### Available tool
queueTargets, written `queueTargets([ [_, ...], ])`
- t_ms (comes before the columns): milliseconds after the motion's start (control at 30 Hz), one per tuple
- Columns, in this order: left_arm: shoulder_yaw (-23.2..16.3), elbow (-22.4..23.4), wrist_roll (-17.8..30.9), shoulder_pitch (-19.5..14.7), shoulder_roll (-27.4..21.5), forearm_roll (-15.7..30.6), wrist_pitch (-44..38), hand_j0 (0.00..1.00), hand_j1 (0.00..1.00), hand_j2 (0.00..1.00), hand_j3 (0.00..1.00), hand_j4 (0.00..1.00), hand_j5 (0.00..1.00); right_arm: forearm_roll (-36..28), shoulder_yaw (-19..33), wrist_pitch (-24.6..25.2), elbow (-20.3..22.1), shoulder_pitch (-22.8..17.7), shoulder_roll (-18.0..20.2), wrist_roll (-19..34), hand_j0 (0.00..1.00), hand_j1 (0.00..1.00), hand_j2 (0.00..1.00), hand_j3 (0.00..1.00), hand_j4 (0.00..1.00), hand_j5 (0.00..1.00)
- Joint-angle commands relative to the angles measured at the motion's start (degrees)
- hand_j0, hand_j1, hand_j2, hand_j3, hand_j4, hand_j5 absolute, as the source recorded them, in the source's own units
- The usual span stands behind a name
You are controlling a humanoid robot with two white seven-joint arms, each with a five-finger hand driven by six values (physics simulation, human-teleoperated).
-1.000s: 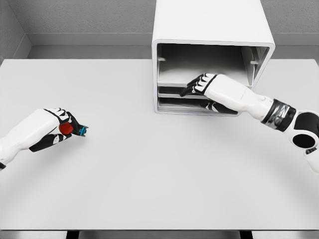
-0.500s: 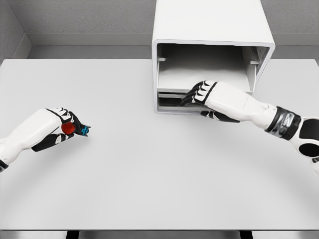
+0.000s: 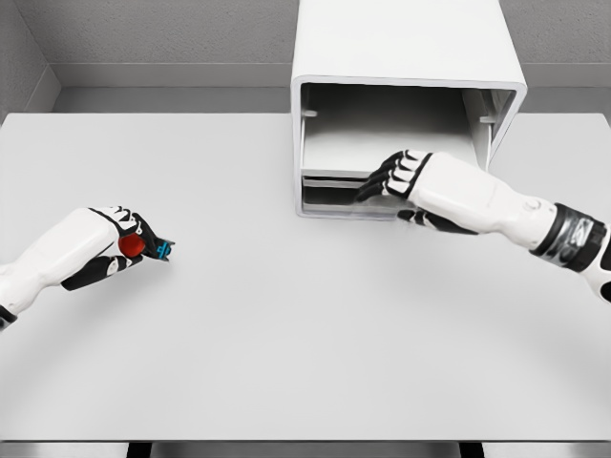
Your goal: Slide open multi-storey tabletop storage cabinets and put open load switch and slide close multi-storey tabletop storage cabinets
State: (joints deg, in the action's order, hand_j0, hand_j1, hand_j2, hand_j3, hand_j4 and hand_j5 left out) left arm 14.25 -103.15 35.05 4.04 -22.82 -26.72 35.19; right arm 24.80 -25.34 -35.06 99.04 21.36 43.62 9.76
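Note:
A white multi-storey cabinet point(image 3: 401, 48) stands at the back of the table, its front open toward me. My right hand point(image 3: 389, 183) reaches in from the right. Its fingers point(image 3: 380, 179) curl over the front edge of the middle drawer point(image 3: 348, 153), with the thumb underneath. That drawer sits partly slid out, and a lower drawer point(image 3: 329, 198) shows beneath it. At the left, my left hand point(image 3: 124, 246) is shut on the load switch point(image 3: 145, 248), a small part with a red knob and a blue tip, held just above the table.
The grey table point(image 3: 286, 334) stretches wide between the hands and the front edge. A grey wall runs behind the cabinet. The cabinet's side walls and inner rails point(image 3: 489, 119) frame the drawer opening.
My right hand has drawn back out of the cabinet toward me, and the middle drawer has slid forward with it. The left hand and switch have barely moved.

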Motion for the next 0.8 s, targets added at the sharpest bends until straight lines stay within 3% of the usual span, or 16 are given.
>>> queueTargets([
  [0,0.0,0.0,0.0,0.0,0.1,0.4,-0.2,0.39,0.39,0.39,0.39,0.39,0.39,-0.4,0.6,0.1,0.1,0.0,-0.2,0.0,0.73,0.73,0.73,0.73,0.73,0.73],
  [200,-0.7,0.0,0.0,-0.1,0.1,0.5,-0.2,0.39,0.39,0.39,0.39,0.39,0.39,0.4,-0.2,0.1,-8.2,2.8,-6.3,0.2,0.73,0.73,0.73,0.73,0.73,0.73],
  [467,-1.6,0.0,0.0,-0.4,1.2,0.4,-0.2,0.39,0.39,0.39,0.39,0.39,0.39,1.5,-2.4,0.1,-13.9,5.1,-9.1,0.3,0.74,0.74,0.74,0.74,0.74,0.74],
  [767,-1.6,0.0,0.0,-0.4,1.2,0.5,-0.2,0.39,0.39,0.39,0.39,0.39,0.39,2.1,-4.7,0.1,-14.3,4.1,-9.0,0.2,0.75,0.75,0.75,0.75,0.75,0.75],
])
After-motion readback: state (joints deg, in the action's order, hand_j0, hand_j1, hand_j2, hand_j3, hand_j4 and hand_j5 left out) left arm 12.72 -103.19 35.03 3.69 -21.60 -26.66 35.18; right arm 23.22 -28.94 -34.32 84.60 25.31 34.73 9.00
